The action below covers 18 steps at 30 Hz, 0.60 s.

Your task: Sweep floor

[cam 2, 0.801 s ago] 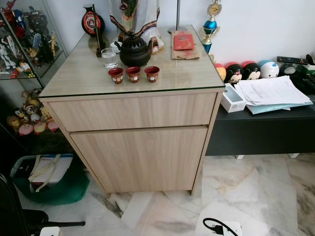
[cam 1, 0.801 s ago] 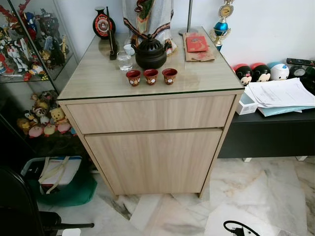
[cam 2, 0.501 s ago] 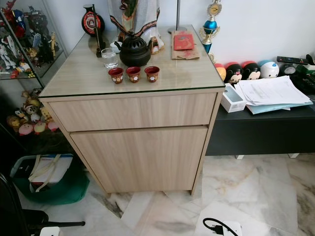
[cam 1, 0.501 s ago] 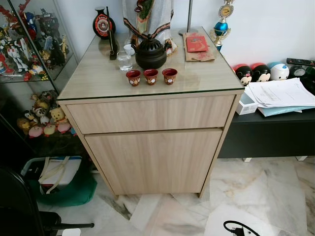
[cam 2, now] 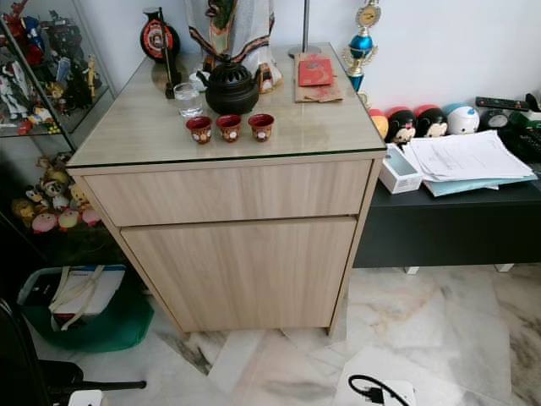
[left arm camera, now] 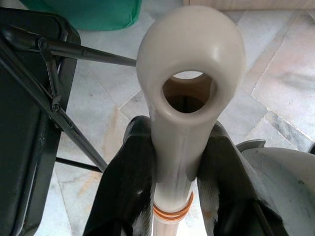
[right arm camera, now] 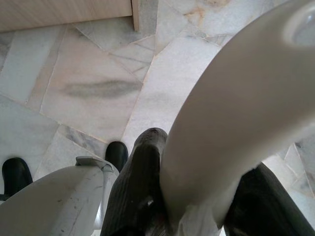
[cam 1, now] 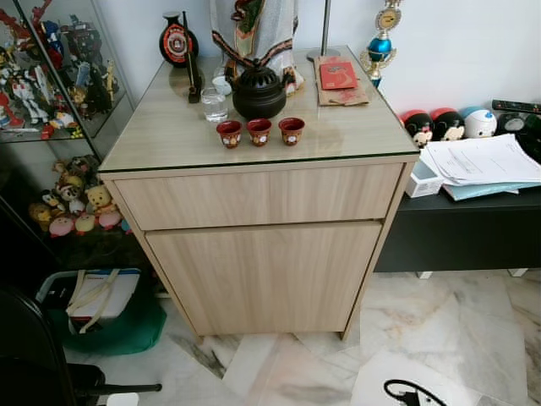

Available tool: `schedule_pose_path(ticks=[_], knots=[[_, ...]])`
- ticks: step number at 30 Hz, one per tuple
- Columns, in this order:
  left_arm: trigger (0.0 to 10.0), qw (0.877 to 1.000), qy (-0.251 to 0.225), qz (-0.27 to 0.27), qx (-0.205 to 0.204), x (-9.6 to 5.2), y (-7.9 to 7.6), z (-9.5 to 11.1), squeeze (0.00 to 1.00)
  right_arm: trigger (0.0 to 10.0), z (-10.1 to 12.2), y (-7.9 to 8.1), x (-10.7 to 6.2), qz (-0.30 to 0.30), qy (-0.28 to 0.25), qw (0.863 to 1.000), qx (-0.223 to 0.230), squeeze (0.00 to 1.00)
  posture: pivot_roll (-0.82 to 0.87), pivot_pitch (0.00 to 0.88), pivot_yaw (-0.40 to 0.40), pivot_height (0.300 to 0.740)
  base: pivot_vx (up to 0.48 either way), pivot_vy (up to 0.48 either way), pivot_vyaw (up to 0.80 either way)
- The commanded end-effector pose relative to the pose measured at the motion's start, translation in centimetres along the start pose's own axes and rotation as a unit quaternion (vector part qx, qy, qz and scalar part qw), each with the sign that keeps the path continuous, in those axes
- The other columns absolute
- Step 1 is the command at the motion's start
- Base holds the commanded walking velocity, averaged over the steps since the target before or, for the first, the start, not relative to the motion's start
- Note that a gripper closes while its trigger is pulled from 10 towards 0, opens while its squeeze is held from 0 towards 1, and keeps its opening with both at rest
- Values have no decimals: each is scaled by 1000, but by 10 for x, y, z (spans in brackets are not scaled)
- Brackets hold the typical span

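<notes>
You had one wooden cabinet (cam 1: pixel 262 254) before you. On its glass top you could count three small red cups (cam 1: pixel 259 132), one black pot (cam 1: pixel 259 91), one clear glass (cam 1: pixel 214 105), one red packet (cam 1: pixel 338 74) and one trophy (cam 1: pixel 380 38). On the low black bench (cam 1: pixel 473 228) to the right there were four round toy heads (cam 1: pixel 448 125), one stack of papers (cam 1: pixel 482 161) and one small white box (cam 1: pixel 421 179). On the floor at the left there was one green bag (cam 1: pixel 118 326).

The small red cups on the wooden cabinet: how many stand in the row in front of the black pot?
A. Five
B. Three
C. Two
B: three small red cups stand side by side on the cabinet top, in front of the black pot.
</notes>
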<state>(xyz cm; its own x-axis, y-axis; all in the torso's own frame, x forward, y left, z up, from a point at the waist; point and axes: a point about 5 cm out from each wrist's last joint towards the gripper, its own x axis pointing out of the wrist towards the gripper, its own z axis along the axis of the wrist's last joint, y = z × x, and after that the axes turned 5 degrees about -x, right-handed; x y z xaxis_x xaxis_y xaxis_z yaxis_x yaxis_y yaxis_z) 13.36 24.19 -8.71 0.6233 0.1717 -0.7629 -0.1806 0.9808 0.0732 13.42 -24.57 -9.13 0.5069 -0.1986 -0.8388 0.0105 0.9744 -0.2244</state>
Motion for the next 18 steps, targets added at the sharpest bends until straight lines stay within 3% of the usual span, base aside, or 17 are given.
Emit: schedule_pose_path(ticks=[1, 18], knots=[[10000, 999, -7, -12, -44, 5, -7, 10, 0, 10000, 79, 48, 8, 110, -89, 984, 107, 0, -90, 16, -4, 740, 0, 0, 0], [10000, 998, -12, -31, -54, 7, -11, 15, 0, 10000, 78, 48, 8, 93, -97, 987, 90, 0, -99, 39, 18, 740, 0, 0, 0]])
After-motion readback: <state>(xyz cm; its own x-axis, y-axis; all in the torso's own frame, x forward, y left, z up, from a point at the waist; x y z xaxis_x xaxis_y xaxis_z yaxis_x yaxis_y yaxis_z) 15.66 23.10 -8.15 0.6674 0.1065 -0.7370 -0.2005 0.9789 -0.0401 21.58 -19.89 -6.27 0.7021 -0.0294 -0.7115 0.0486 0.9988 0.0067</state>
